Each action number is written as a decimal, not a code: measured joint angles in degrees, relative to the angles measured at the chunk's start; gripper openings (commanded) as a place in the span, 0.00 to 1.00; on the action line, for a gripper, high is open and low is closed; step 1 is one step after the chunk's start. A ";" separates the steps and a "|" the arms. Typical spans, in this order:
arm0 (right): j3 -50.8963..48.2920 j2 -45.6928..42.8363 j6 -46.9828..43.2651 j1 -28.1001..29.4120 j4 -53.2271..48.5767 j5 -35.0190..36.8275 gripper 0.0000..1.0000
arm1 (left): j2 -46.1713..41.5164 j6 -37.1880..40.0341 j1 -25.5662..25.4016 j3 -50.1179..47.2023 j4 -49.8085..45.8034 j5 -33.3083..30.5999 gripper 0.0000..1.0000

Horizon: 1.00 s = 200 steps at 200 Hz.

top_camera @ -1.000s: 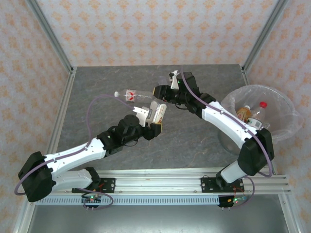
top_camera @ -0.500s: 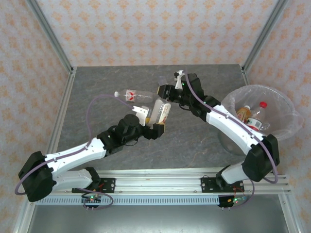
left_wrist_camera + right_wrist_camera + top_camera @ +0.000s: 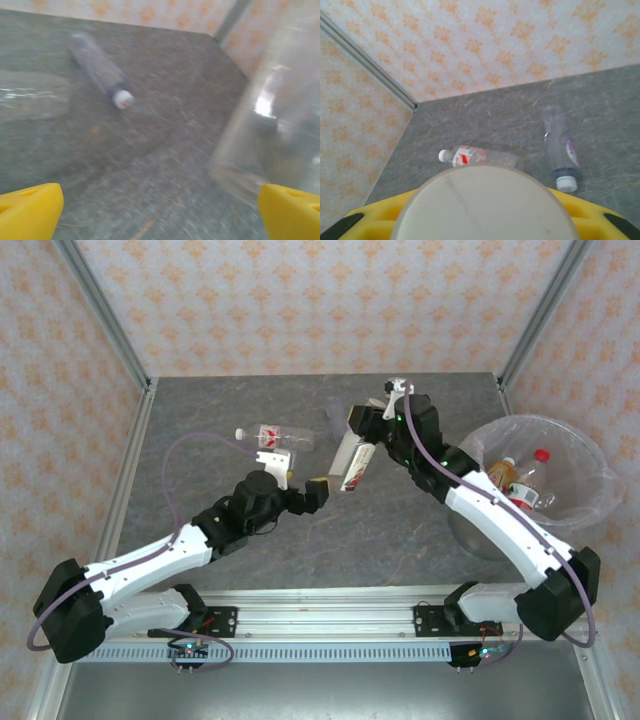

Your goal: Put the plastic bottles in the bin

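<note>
- Grey stone-look worktop [image 3: 400, 540] fills the walled cell, with both arms reaching out over its middle.
- Translucent white bin [image 3: 592, 485] stands at the right edge, beside the right arm. At least two plastic bottles lie inside it, one with an orange label [image 3: 512, 472] and one with a red cap [image 3: 541, 455].
- Right gripper [image 3: 360, 435] hangs over the centre-far worktop, left of the bin, jaws clamped on a held bottle [image 3: 357, 464]. That bottle has a red-and-white label and tilts clear of the surface. The right wrist view shows its pale round end [image 3: 480, 200] wedged between the yellow jaws.
- Left gripper [image 3: 297, 472] sits just left of the held bottle, not touching it. Its jaws are spread wide with nothing between them, yellow tips at the bottom corners of the left wrist view [image 3: 160, 215].
- Labelled bottle [image 3: 275, 436], red-and-white, lies on its side on the far-left worktop, white cap pointing left.
- Clear bottle [image 3: 560, 145] with a white cap lies on the worktop just right of the labelled one.
</note>
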 measured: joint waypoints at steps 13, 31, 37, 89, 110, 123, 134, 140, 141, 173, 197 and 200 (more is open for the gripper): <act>-0.87 -2.67 -1.36 0.00 -0.11 1.33 0.00 | 0.00 -1.53 1.33 -0.20 -0.39 -3.37 1.00; -1.79 -6.16 -2.97 -0.02 -0.02 3.41 0.00 | 0.00 -4.17 2.47 -0.55 -1.38 -8.11 1.00; -2.10 -7.17 -3.43 -0.04 0.07 4.04 0.00 | 0.00 -4.90 2.69 -0.57 -1.86 -9.35 1.00; -3.78 -12.66 -7.85 -0.46 0.11 11.17 0.00 | 0.02 -10.84 3.72 -0.57 -7.65 -19.50 1.00; -3.78 -14.10 -9.20 -1.22 -0.72 13.20 0.00 | 0.15 -13.62 3.74 -0.55 -10.56 -23.15 1.00; -3.54 -15.17 -9.62 -2.14 -2.21 14.03 0.00 | 0.52 -15.13 3.76 -0.55 -12.11 -24.90 1.00; -2.32 -15.61 -9.70 -3.26 -4.70 14.43 0.00 | 1.03 -16.50 3.82 -0.52 -13.64 -26.36 1.00; -1.33 -15.61 -9.84 -3.87 -6.08 14.45 0.00 | 1.36 -17.00 3.82 -0.52 -14.38 -26.95 1.00; -1.05 -15.58 -9.86 -4.00 -6.36 14.45 0.00 | 1.42 -17.07 3.82 -0.50 -14.47 -27.04 1.00; 5.38 -15.61 -12.35 -6.82 -12.39 15.02 0.00 | 3.04 -18.97 4.96 -0.33 -17.44 -27.63 1.00; 10.45 -15.54 -15.61 -9.75 -16.76 15.93 0.00 | 3.04 -19.91 6.67 -0.33 -17.90 -27.28 1.00; 11.06 -15.47 -15.93 -10.36 -17.33 15.93 0.00 | 3.04 -20.00 6.95 -0.35 -17.92 -27.15 1.00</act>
